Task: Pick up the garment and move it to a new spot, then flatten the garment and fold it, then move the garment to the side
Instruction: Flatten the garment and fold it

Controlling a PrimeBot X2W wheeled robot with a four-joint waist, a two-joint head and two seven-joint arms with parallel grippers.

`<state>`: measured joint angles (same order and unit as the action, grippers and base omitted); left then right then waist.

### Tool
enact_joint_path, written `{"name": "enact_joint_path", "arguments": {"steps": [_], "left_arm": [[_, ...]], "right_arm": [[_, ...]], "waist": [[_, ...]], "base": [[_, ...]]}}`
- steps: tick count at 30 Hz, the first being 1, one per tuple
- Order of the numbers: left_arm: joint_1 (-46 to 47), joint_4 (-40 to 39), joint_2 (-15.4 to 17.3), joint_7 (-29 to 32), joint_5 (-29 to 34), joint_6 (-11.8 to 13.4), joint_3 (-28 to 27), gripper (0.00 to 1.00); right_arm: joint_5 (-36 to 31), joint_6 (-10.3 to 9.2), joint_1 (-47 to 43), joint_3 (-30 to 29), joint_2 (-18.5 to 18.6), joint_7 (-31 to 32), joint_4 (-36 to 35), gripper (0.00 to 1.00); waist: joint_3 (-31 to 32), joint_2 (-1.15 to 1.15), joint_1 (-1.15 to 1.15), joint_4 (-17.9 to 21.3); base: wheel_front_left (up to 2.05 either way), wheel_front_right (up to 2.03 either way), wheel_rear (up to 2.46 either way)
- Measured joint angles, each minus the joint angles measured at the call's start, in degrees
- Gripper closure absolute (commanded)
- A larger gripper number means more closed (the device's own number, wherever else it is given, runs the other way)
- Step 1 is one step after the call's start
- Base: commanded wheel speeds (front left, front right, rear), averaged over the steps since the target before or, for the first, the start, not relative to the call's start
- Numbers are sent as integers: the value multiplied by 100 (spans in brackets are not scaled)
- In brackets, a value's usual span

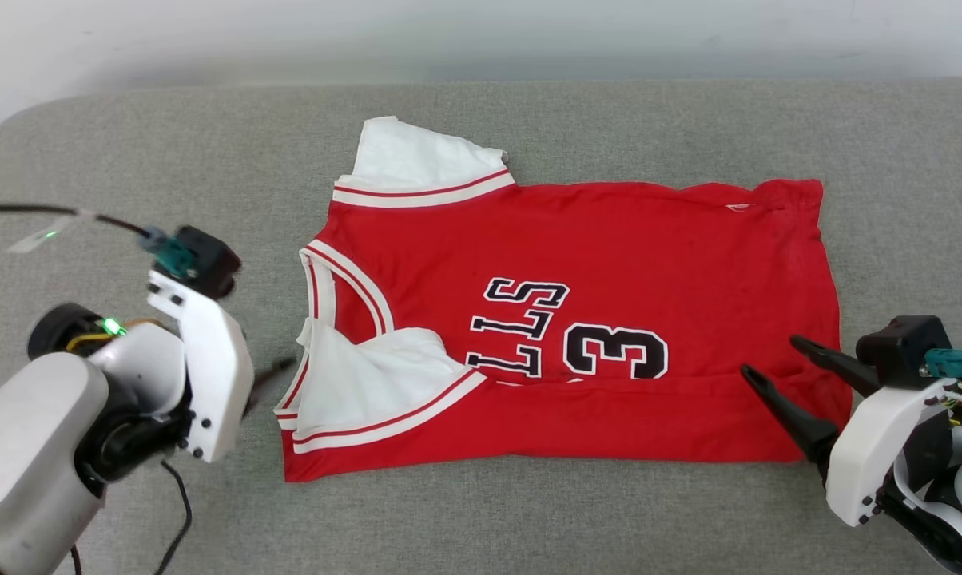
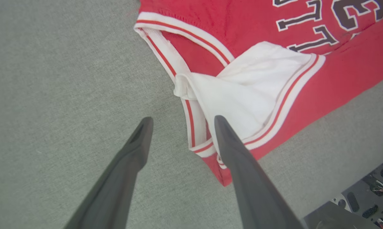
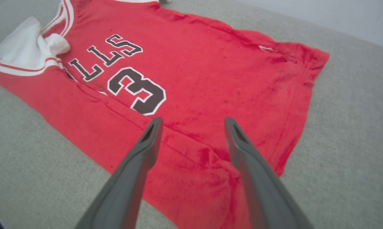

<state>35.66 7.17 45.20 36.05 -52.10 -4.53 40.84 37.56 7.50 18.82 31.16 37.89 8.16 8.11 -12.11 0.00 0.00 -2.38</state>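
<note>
Since the red jersey (image 1: pixel 609 255) looks limp and light, lying part-folded on the grey cushion (image 1: pixel 129 144), pinch its doubled near edge at both ends; your left gripper (image 2: pixel 182 118) and right gripper (image 3: pixel 194 119) gape empty.

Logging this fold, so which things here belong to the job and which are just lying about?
Job: garment, left gripper, right gripper, both open.
Lying about: grey cushion, cable, wall.
</note>
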Motion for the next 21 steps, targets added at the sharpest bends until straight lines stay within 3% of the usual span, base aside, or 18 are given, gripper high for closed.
{"name": "enact_joint_path", "arguments": {"steps": [7,17,19,20,21], "left_arm": [[33,31,-32,1238,-566,0,334,0],[-163,724,-236,1270,-464,-3,654,0],[-171,775,-235,1210,-478,-53,654,87],[-171,808,-244,1158,-479,-57,649,100],[-181,835,-254,1127,-490,-75,650,100]], "right_arm": [[1,0,72,85,-78,242,-81,0],[78,0,421,369,-170,304,66,0],[70,0,545,415,-114,304,76,0],[70,0,617,437,-83,307,77,0],[70,0,694,463,-46,333,79,0]], "waist": [[-60,0,0,117],[-236,0,0,398],[-236,0,0,433],[-224,0,0,438],[-202,0,0,441]], "base": [[0,0,0],[0,0,0],[0,0,0],[0,0,0],[0,0,0]]}}
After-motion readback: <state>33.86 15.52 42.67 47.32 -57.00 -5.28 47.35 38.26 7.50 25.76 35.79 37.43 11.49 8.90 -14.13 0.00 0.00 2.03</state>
